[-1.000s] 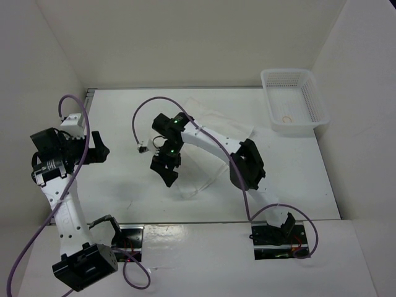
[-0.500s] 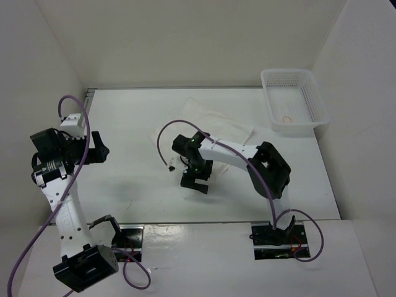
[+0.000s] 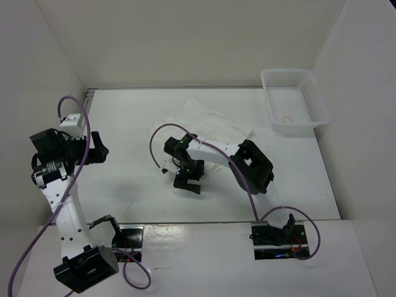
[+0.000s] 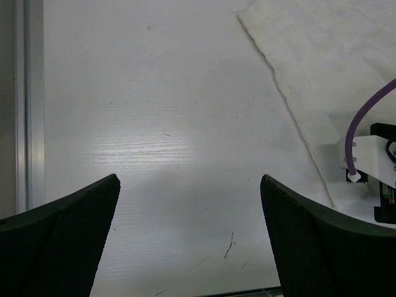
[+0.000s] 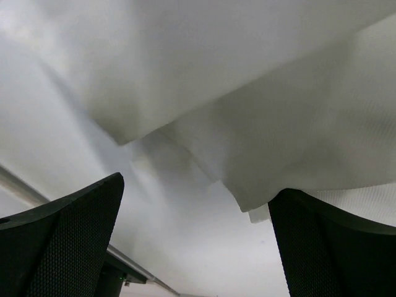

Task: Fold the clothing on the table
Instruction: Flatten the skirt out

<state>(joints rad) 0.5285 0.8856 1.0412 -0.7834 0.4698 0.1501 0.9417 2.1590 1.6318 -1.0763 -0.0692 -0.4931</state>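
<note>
The clothing [image 3: 210, 120], white thin fabric, lies crumpled at the middle back of the table [image 3: 297, 179]. My right gripper [image 3: 187, 182] hangs at its near edge, jaws open and empty. In the right wrist view the clothing [image 5: 247, 93] fills the upper part in folded layers, and one corner hangs down close beside the right finger [image 5: 334, 247] of my right gripper [image 5: 198, 185]. My left gripper [image 3: 99, 151] is held to the left, apart from the fabric, open with nothing in it. The left wrist view has the left gripper [image 4: 189, 179] over bare table, the clothing [image 4: 334, 74] at upper right.
A white mesh basket [image 3: 291, 102] stands at the back right corner with a small ring-like thing [image 3: 286, 117] inside. A metal rail [image 4: 28, 105] runs along the table's left edge. White walls close in the table. The right arm's purple cable [image 4: 365, 117] shows beside the fabric.
My right gripper swung from the left of the fabric toward the right and nearer, then a little back left, its arm folding in. The left arm has stayed still.
</note>
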